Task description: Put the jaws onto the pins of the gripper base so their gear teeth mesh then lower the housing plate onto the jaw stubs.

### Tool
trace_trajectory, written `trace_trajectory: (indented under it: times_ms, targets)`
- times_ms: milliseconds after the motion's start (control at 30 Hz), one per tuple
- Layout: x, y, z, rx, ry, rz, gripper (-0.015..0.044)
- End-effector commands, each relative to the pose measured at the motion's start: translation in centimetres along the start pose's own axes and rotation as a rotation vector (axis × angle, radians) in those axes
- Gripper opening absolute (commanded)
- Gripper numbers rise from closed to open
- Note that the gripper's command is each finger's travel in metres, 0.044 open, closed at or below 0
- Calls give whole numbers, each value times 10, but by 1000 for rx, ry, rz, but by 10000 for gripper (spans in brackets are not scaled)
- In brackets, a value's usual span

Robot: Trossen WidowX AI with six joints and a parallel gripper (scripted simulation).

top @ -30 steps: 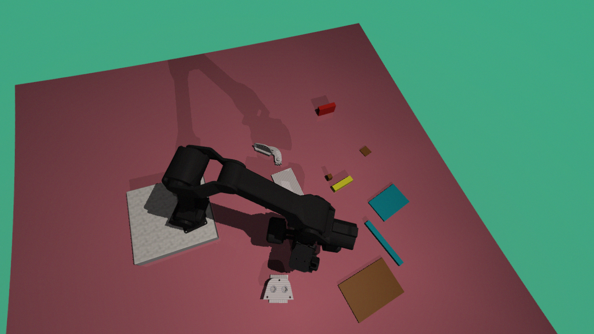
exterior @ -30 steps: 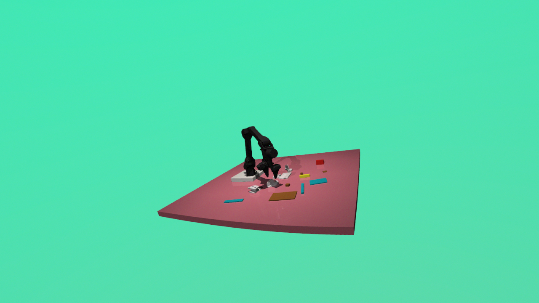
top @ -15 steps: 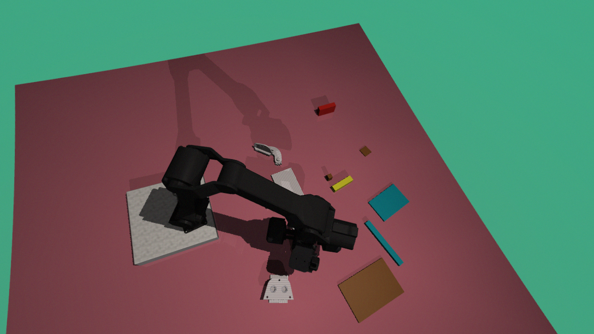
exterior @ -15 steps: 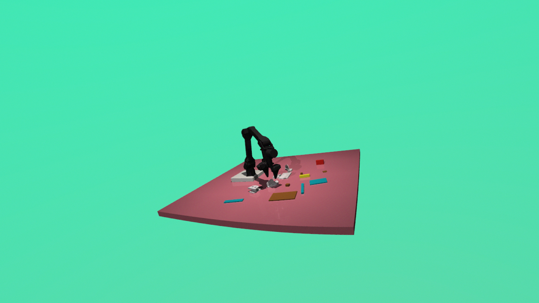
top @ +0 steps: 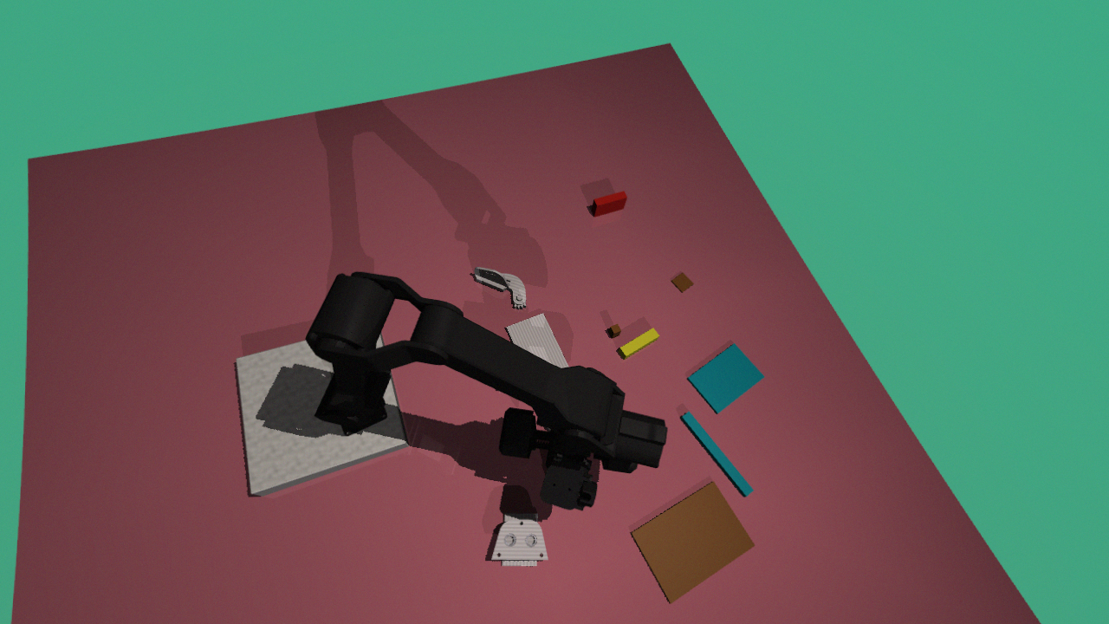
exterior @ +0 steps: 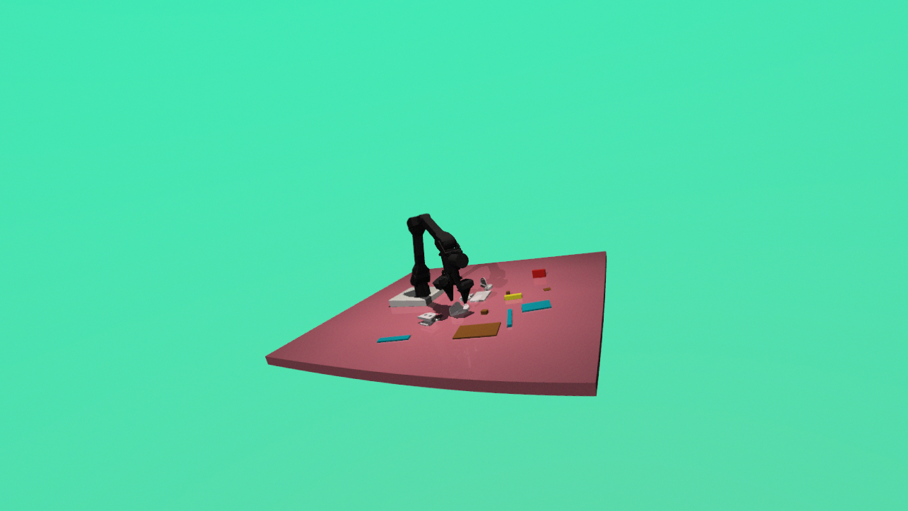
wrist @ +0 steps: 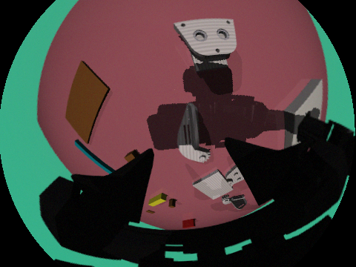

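My gripper (exterior: 460, 301) (wrist: 189, 147) is open and empty, pointing down above one jaw; the arm hides its fingers in the top view. That grey-white jaw (exterior: 457, 310) (wrist: 188, 127) lies on the table in my shadow, its toothed end towards the wrist view's bottom. The second jaw (top: 512, 283) (exterior: 486, 284) (wrist: 238, 202) lies farther back. Near it is what looks like the gripper base (top: 533, 334) (exterior: 480, 297) (wrist: 213, 183), a pale slab with a two-pin part beside it, partly hidden. The trapezoid housing plate (top: 520, 549) (exterior: 426, 315) (wrist: 212, 44), with two round holes, lies apart from the jaws.
A brown board (top: 692, 542) (exterior: 476, 330) (wrist: 87, 101), teal strip (top: 716, 455) (exterior: 509, 317), teal plate (top: 725, 378) (exterior: 536, 306), yellow bar (top: 639, 343) (wrist: 157, 199) and red block (top: 609, 204) (wrist: 188, 223) lie around. A small brown block (exterior: 484, 311) (wrist: 131, 155) is near my gripper.
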State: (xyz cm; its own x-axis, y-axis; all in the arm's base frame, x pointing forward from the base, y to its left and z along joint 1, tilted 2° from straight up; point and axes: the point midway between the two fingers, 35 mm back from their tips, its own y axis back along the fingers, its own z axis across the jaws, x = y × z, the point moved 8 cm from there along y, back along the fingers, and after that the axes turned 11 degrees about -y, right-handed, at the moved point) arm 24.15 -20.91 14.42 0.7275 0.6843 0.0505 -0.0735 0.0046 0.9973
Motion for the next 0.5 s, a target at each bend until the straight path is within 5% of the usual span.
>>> trace_trajectory:
  times_ms: [0,467]
  targets:
    - [0,-11,0,14,-4,-3,440]
    - [0,-34,1,15,-6,-5,440]
